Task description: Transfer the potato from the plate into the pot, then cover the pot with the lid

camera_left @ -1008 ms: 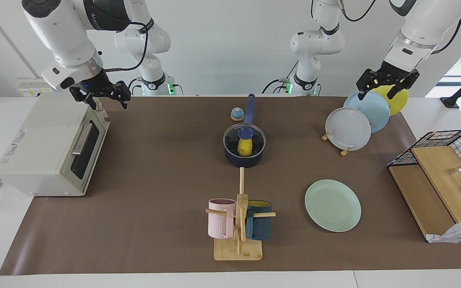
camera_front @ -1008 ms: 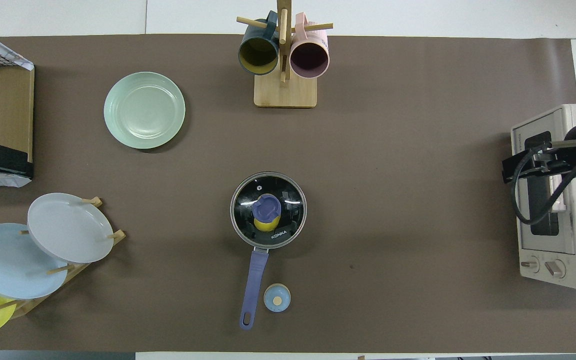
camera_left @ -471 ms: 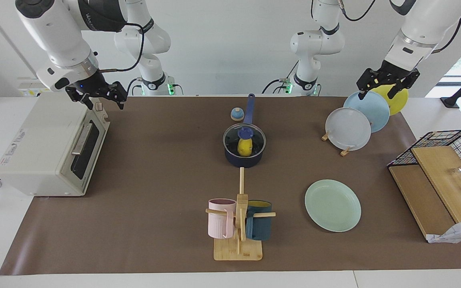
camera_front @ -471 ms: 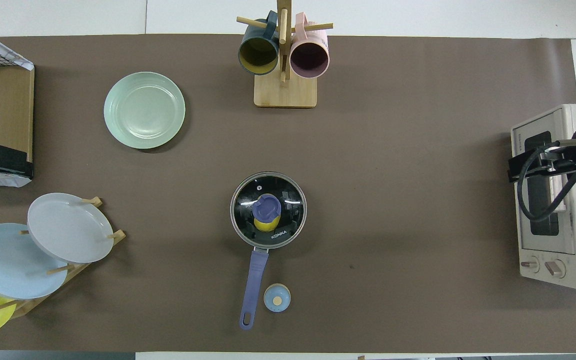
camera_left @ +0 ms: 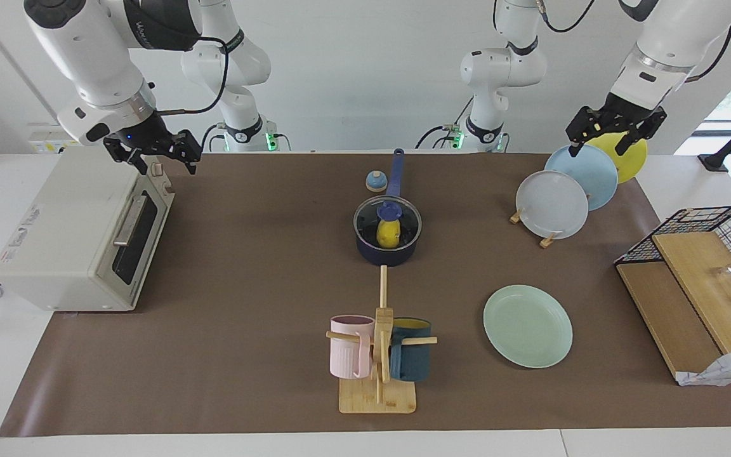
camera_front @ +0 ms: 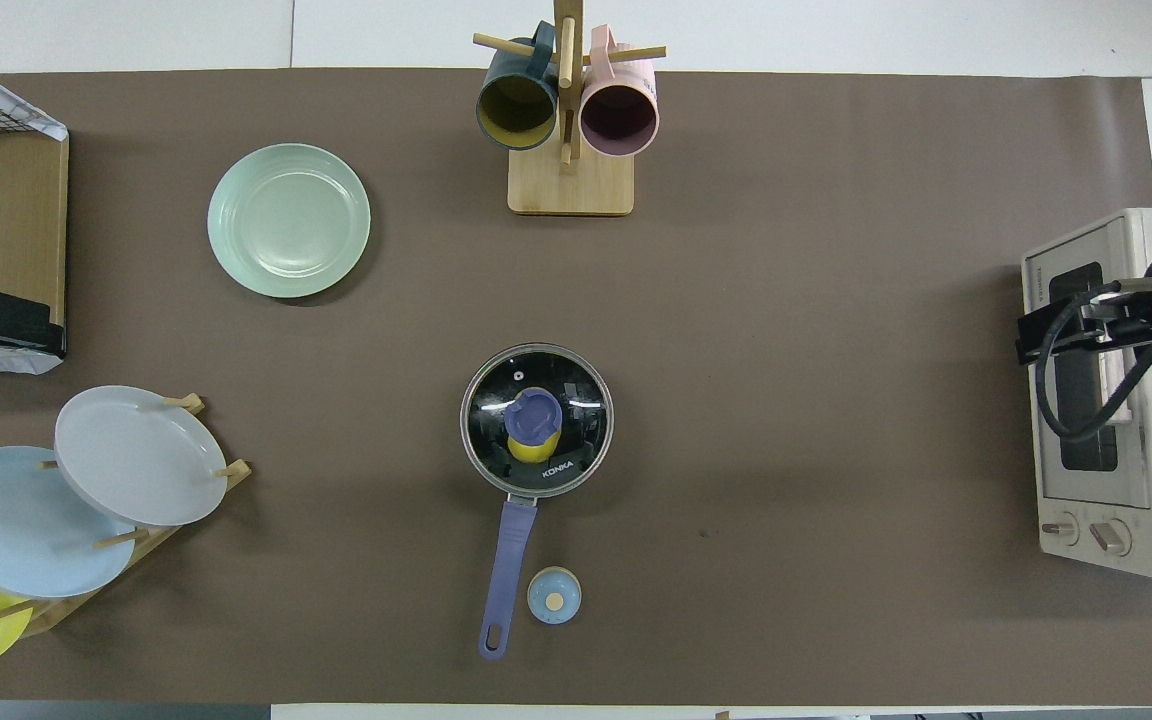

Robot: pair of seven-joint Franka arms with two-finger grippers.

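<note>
Since a second ago the right gripper [camera_left: 153, 158] has barely moved, and it now hangs over the top edge of the toaster oven [camera_left: 80, 235]; nothing on the surface has shifted. Its jaws are spread and hold nothing. The left gripper [camera_left: 613, 134] has barely stirred: it hangs over the rack of upright plates [camera_left: 568, 190] at the left arm's end, jaws likewise spread and empty, high above the surface.

Well apart from both pairs of jaws, about midway between them, stands the pot [camera_left: 388, 251] with its long handle [camera_front: 508, 570] pointing toward the robots. The lid [camera_front: 576, 395] sits flat on the pot's rim, blue knob at its centre, and the potato [camera_left: 388, 236] shows through the glass, inside the pot. The plate [camera_front: 288, 221] lies bare, farther from the robots than the pot and toward the left arm's end, nearer the left jaws than the right but still well apart from them. A small blue-and-tan knob [camera_front: 554, 596] rests just beside the pot's handle. Two mugs hang on a wooden mug tree [camera_left: 378, 355], farther from the robots than the pot.
</note>
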